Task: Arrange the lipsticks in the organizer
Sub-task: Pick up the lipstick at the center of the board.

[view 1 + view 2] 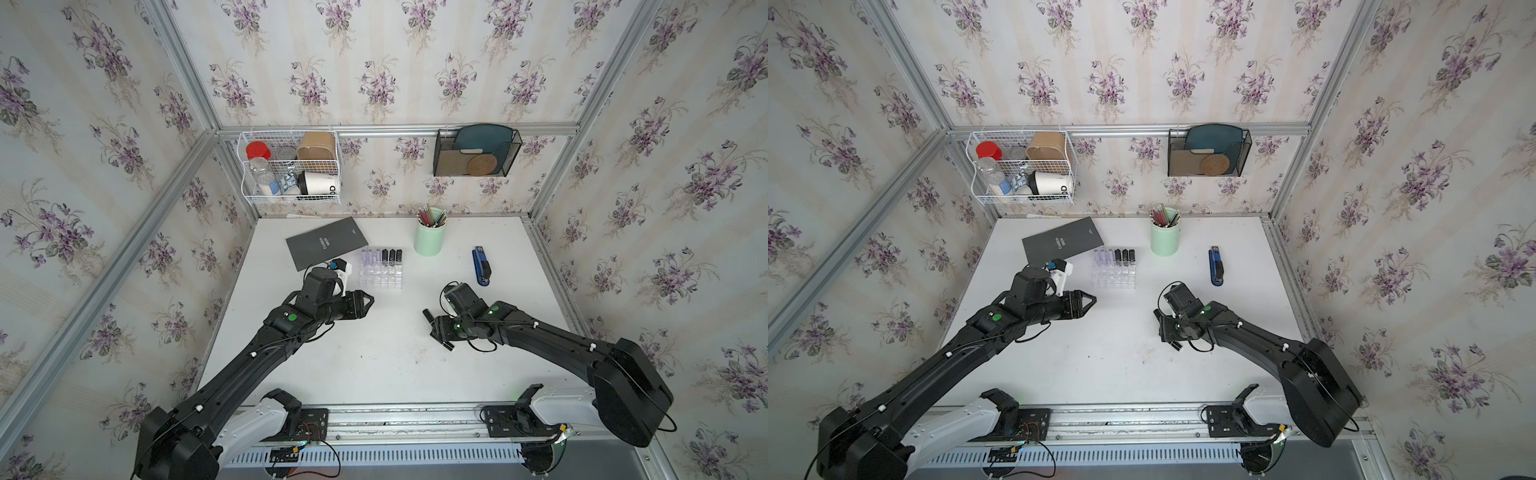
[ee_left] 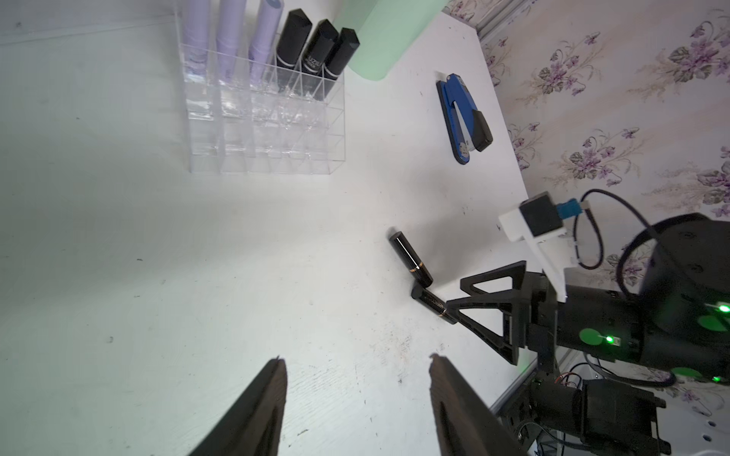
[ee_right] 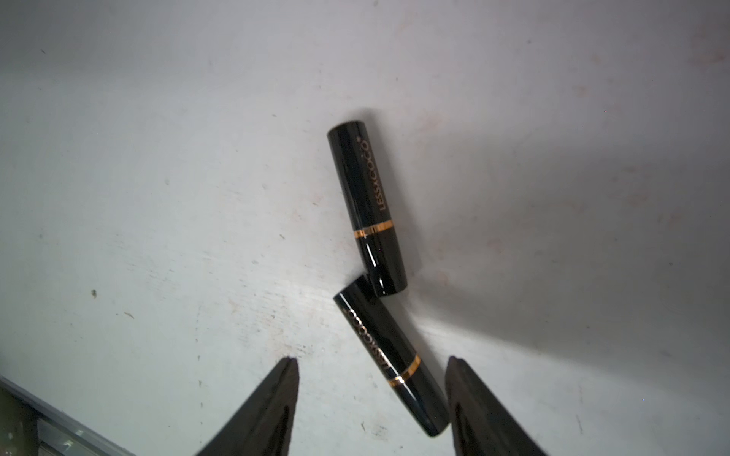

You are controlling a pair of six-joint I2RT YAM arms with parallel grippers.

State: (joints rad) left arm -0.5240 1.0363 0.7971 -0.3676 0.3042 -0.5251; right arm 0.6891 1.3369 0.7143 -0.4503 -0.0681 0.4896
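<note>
The right hand sits low over the counter, right of the middle and in front of the blue stapler. Its jaws stand apart, and a loose black lipstick lies slantwise between them, closer to one finger than the other and not pinched. A second loose lipstick, also black, lies just past the fingertips, its end touching the first so the pair make a bent line. The left hand hovers near the front of the organizer, jaws apart and empty. The organizer stands toward the back edge, left of the middle, near a mint cup. Its rearmost row holds three lilac lipsticks and three black lipsticks, upright side by side.
</note>
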